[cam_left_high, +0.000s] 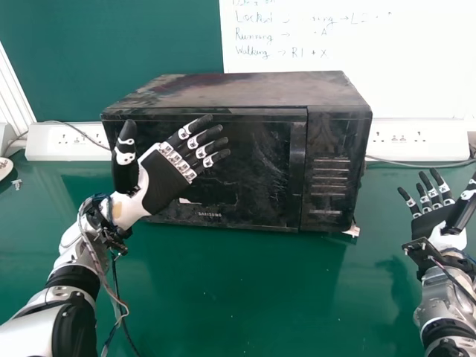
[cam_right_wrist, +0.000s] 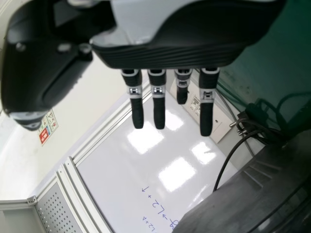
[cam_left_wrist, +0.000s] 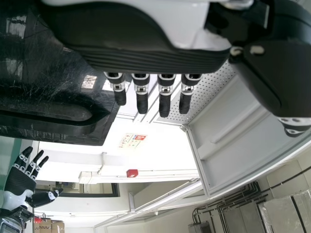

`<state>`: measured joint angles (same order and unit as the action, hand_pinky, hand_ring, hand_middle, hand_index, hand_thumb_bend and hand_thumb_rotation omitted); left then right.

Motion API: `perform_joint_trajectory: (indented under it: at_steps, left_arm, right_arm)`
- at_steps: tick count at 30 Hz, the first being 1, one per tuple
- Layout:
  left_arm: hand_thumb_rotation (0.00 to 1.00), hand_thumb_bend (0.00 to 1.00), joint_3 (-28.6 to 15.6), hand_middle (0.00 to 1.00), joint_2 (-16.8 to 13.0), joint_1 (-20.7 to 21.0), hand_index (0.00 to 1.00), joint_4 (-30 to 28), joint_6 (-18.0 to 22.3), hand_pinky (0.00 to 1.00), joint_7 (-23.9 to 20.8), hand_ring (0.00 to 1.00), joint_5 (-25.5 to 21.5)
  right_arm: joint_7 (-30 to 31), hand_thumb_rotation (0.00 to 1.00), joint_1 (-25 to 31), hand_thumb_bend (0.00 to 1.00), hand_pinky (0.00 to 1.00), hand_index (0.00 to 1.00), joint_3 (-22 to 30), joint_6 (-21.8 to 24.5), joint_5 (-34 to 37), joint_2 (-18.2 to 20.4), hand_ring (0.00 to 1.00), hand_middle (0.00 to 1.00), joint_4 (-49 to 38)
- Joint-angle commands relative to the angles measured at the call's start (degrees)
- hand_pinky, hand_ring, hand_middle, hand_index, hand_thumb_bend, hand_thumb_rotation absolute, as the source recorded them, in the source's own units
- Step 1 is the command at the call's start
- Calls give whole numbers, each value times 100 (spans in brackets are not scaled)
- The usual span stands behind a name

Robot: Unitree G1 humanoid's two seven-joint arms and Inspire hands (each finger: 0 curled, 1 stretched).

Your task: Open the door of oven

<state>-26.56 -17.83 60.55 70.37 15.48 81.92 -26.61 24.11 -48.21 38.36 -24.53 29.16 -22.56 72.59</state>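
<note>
In the head view my left hand (cam_left_high: 165,178) is in front of the left part of the black oven (cam_left_high: 253,93), palm sideways, fingers straight and pointing up and to the right across the closed door (cam_left_high: 256,163). Whether it touches the door I cannot tell. The door's handle strip (cam_left_high: 296,167) stands to the right of those fingertips. My right hand (cam_left_high: 439,217) is open to the right of the oven, apart from it. In the left wrist view my left hand (cam_left_wrist: 141,60) has straight fingers, with the oven (cam_left_wrist: 48,87) beside it. In the right wrist view my right hand (cam_right_wrist: 165,56) also has straight fingers; the oven (cam_right_wrist: 243,189) shows there too.
The oven stands on a green table (cam_left_high: 245,297). Behind it are white socket strips (cam_left_high: 413,141) on both sides, with cables (cam_left_high: 416,163) trailing along the table's back, and a whiteboard (cam_left_high: 416,67). Wires hang from my left forearm over the table.
</note>
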Motion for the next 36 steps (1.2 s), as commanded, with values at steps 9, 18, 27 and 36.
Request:
perform_joint_trajectory:
  at_steps: [9,18,27,36]
  left_arm:
    - [75,97,160,87,191,111,85,18,-86,64,-203,81,149]
    - [81,94,248,88,323,95,87,30,41,65,-499,82,256]
    - [85,92,340,88,554,91,88,17,151,66,-779,83,338]
    - [84,91,428,88,797,68,88,1,155,64,-984,82,416]
  right_arm:
    - [48,96,24,100,99,100,41,-68,65,60,100,100,-67]
    - [58,97,17,100,100,100,56,-42,79,53,100,100,-67]
    - [16,96,20,100,99,100,51,-41,73,61,100,100,-69]
    - [22,96,31,100,98,100,42,-40,64,49,100,100,-60]
